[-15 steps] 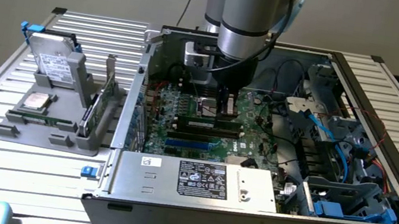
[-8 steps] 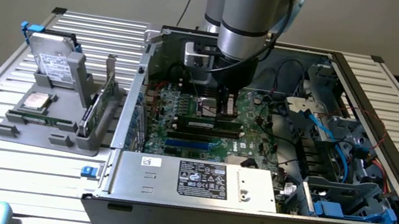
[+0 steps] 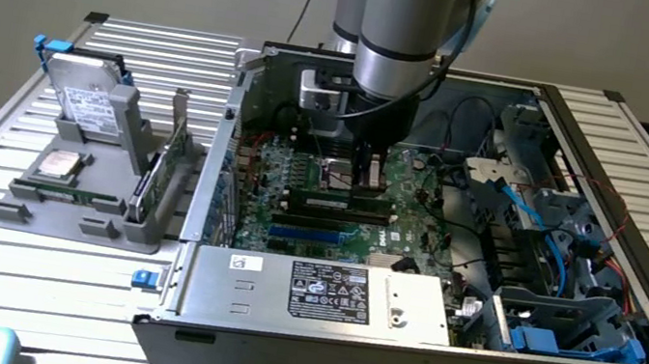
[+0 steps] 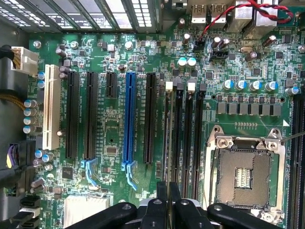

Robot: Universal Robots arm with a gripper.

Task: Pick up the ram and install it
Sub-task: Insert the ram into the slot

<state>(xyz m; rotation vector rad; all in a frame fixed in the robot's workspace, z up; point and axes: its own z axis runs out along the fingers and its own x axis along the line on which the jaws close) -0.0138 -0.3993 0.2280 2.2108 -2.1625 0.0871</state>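
Observation:
My gripper (image 3: 363,186) reaches down into the open computer case (image 3: 621,288) over the motherboard (image 3: 299,178). In the wrist view its black fingertips (image 4: 162,200) stand almost together over the memory slots, shut on the thin top edge of the ram (image 4: 167,143). That edge runs along the slot with the white latch (image 4: 168,86). In the exterior view the ram (image 3: 328,204) is a long dark stick with chips, lying along a slot just under the fingers. How deep it sits in the slot I cannot tell.
The empty CPU socket (image 4: 245,174) lies beside the memory slots, with a blue slot (image 4: 128,119) and black slots on the other side. The power supply (image 3: 327,292) fills the case's front. Outside, a grey fixture (image 3: 32,219) holds a drive, a chip, a thin green board (image 3: 61,194) and an upright green card (image 3: 157,170).

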